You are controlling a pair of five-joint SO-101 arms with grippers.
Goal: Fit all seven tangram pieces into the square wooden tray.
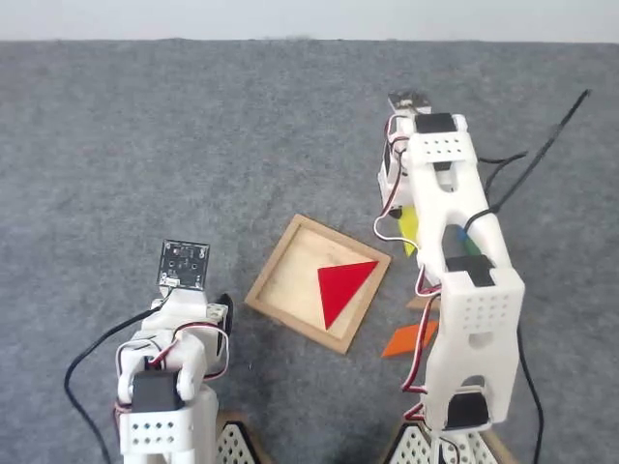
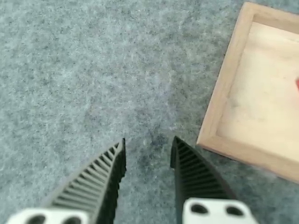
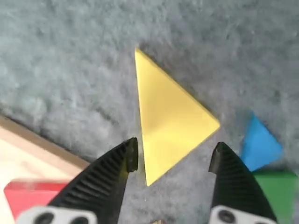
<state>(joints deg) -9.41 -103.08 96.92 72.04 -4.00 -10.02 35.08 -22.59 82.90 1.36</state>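
**Inspector A:** What do we record for the tray?

**Inspector B:** We find the square wooden tray [image 1: 272, 257] lying flat on the grey desk [image 1: 145, 145], set cornerwise between the two arms. One piece, the red triangle [image 1: 340, 287], lies inside it on the side nearer the right arm. Bare wood shows over the rest of its floor.

**Inspector A:** And the loose pieces?

**Inspector B:** We note five outside the tray, a tan one among them, all on the right arm's side. The yellow triangle [image 3: 168, 126] lies flat just beside the tray's rim. The blue piece [image 3: 259, 142] and the green piece [image 3: 275, 186] sit close together near it; we cannot tell whether they touch. The orange piece [image 1: 406, 338] lies partly under the right arm, nearer that arm's base.

**Inspector A:** Where do the hands stand relative to them?

**Inspector B:** The right hand [image 3: 175, 154] is spread wide and holds nothing. One point of the yellow triangle lies between its two fingers, and we cannot tell whether they touch the desk. The left hand [image 2: 148, 142] is parted and holds nothing. It is over bare desk, just beside the tray's outer rim on the side away from the loose pieces.
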